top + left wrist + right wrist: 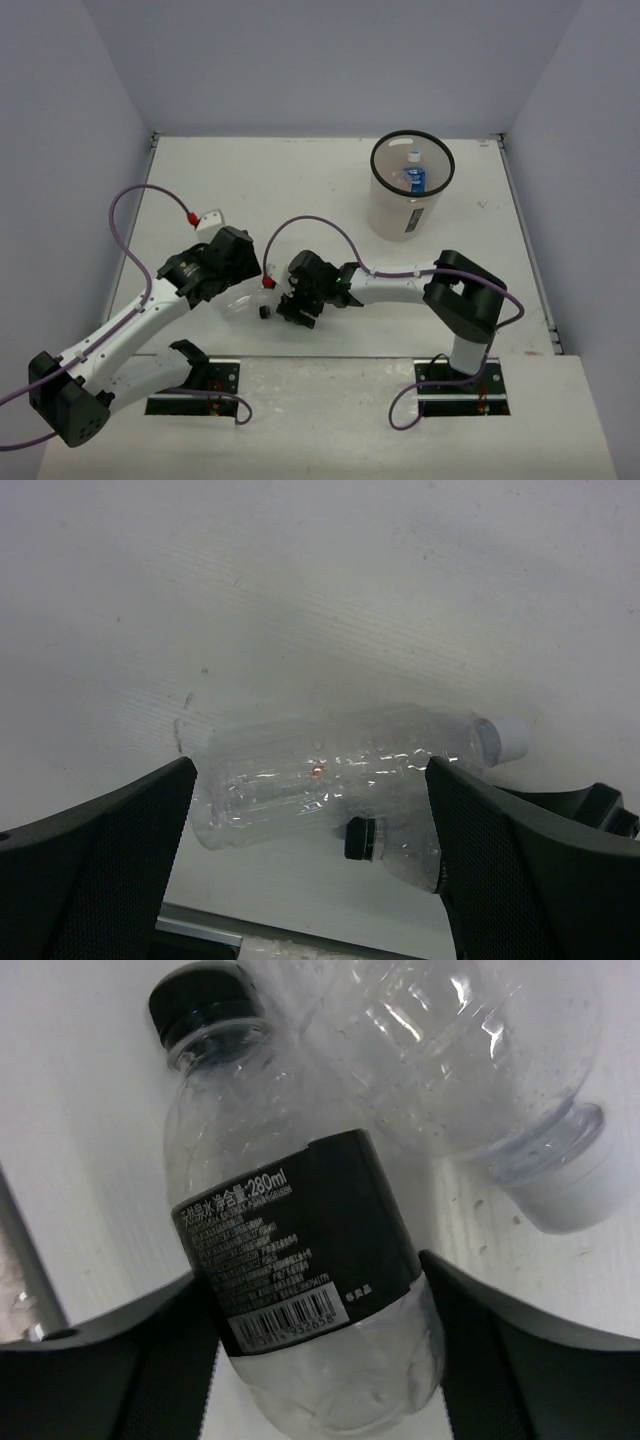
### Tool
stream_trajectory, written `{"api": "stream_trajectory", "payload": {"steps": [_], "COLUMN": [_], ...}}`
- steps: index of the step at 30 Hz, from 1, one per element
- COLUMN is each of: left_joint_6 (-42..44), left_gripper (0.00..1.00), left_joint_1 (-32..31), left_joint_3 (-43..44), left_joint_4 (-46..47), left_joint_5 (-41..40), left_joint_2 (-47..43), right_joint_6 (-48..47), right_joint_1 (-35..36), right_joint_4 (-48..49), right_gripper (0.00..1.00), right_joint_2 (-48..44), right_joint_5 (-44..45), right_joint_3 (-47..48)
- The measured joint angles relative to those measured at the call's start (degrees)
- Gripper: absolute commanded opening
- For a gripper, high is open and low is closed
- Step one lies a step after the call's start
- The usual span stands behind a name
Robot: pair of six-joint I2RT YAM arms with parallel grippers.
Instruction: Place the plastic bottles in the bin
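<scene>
Plastic bottles, three in view.

Black-labelled bottle [300, 1260]: lying on the white table [300, 180] near the arms, black cap pointing away from the wrist camera, printed label and barcode facing up. Sitting between the fingers of the right gripper [315, 1280], flanked closely on both sides. Not showing whether already being squeezed or only being bracketed.

Plain clear bottle [330, 775]: lying on its side with a white cap on, just beside the black-labelled one, apparently touching it.

Left gripper [310, 770]: hovering above the clear bottle, fingers spread wide, holding nothing.

Blue-labelled bottle [415, 178]: resting cap-up inside the bin [395, 220].

Bin: standing at the table's far right, well apart from both grippers.
</scene>
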Motion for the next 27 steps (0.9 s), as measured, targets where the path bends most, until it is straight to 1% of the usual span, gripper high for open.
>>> {"api": "stream_trajectory", "payload": {"steps": [1, 2, 4, 8, 12, 16, 18, 23, 25, 27], "left_joint_6": [0.0, 0.1, 0.5, 1.5, 2.6, 2.5, 2.6, 5.9, 7.3, 8.6], "left_gripper": [1.00, 1.00, 1.00, 1.00, 1.00, 1.00, 1.00, 1.00, 1.00, 1.00], "left_joint_1": [0.0, 0.0, 0.0, 0.0, 0.0, 0.6, 2.5, 11.6, 12.6, 12.7], "left_joint_3": [0.0, 0.0, 0.0, -0.6, -1.6, -2.0, -2.0, -1.9, -1.4, -0.4], "left_joint_4": [0.2, 0.3, 0.5, 1.8, 3.5, 5.2, 7.3, 14.4, 16.1, 17.1], "left_joint_5": [0.0, 0.0, 0.0, 0.2, 0.5, -1.4, -2.5, 0.0, 0.3, 0.3], "left_joint_2": [0.3, 0.6, 0.9, 1.0, 1.0, 1.4, 2.2, 4.6, 5.2, 5.6], "right_joint_6": [0.3, 0.6, 1.3, 2.3, 4.0, 7.0, 8.9, 12.4, 13.9, 15.5], "right_joint_1": [0.3, 0.6, 1.3, 3.2, 4.9, 5.3, 5.3, 4.7, 2.9, -1.4], "right_joint_4": [0.3, 0.7, 1.5, 2.7, 0.4, -0.5, -0.9, -0.9, -1.3, -1.5], "right_gripper": [0.47, 0.40, 0.29, 0.21, 0.14, 0.11, 0.10, 0.11, 0.12, 0.13], "right_joint_2": [0.1, 0.1, -0.3, -2.8, -9.3, -17.8, -23.7, -36.5, -41.0, -44.2], "right_joint_5": [0.8, 1.6, 3.4, 6.7, 9.6, 12.2, 14.2, 21.2, 24.1, 26.6], "right_joint_3": [-0.4, -0.8, -1.5, -4.6, -8.9, -11.8, -14.1, -15.4, -14.3, -12.1]}}
